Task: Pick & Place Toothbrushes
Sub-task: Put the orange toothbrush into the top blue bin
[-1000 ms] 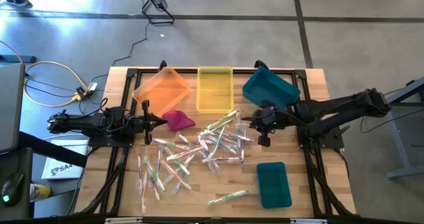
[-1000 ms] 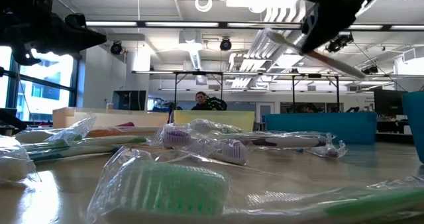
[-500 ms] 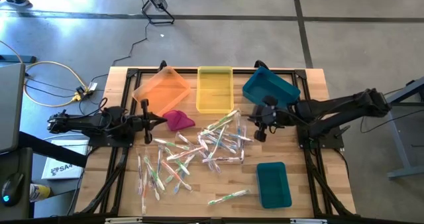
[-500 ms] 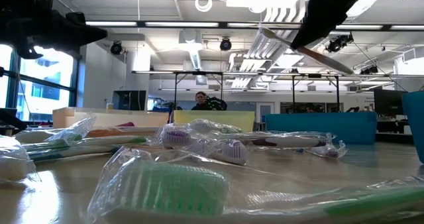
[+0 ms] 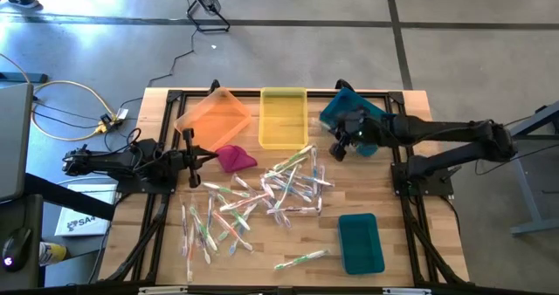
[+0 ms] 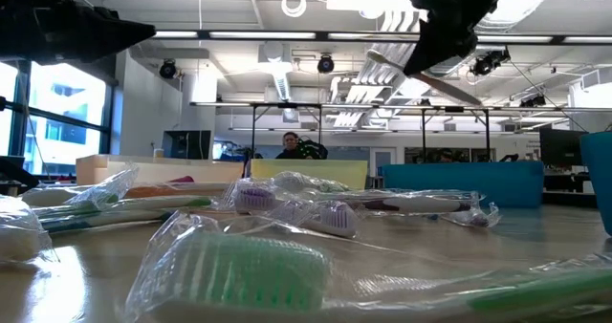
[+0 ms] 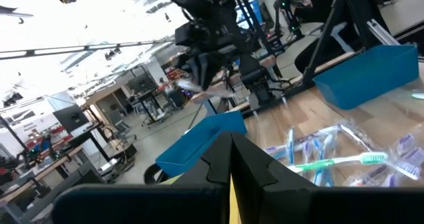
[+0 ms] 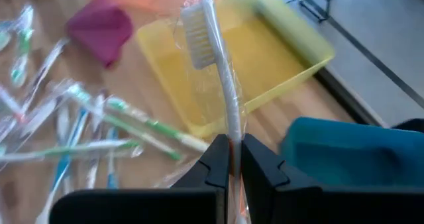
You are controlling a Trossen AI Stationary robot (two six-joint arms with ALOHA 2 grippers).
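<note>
Many wrapped toothbrushes (image 5: 279, 190) lie loose on the wooden table's middle and near left. My right gripper (image 5: 335, 150) hangs above the table next to the far teal bin (image 5: 358, 113), shut on one white toothbrush (image 8: 222, 85) in a clear wrapper. The low view shows that brush (image 6: 430, 77) slanting high above the table. My left gripper (image 5: 194, 155) waits shut and holding nothing at the left, beside the magenta cloth (image 5: 234, 158). My right gripper pinches the white toothbrush's handle (image 8: 231, 132) between its two fingers, through the clear wrapper. The fingers slant down from the table's right. The bristle head (image 8: 193, 30) sticks out past the fingertips. The brush is lifted clear of the table.
An orange bin (image 5: 214, 116), a yellow bin (image 5: 283, 116) and the teal bin stand in a row along the far edge. A smaller teal bin (image 5: 360, 243) sits near the front right. A person shows far behind the table (image 6: 290, 143).
My right gripper has carried the toothbrush up and toward the table's far edge, from over the pile to beside the far teal bin, turning its wrist as it went. It has stayed shut on the brush.
</note>
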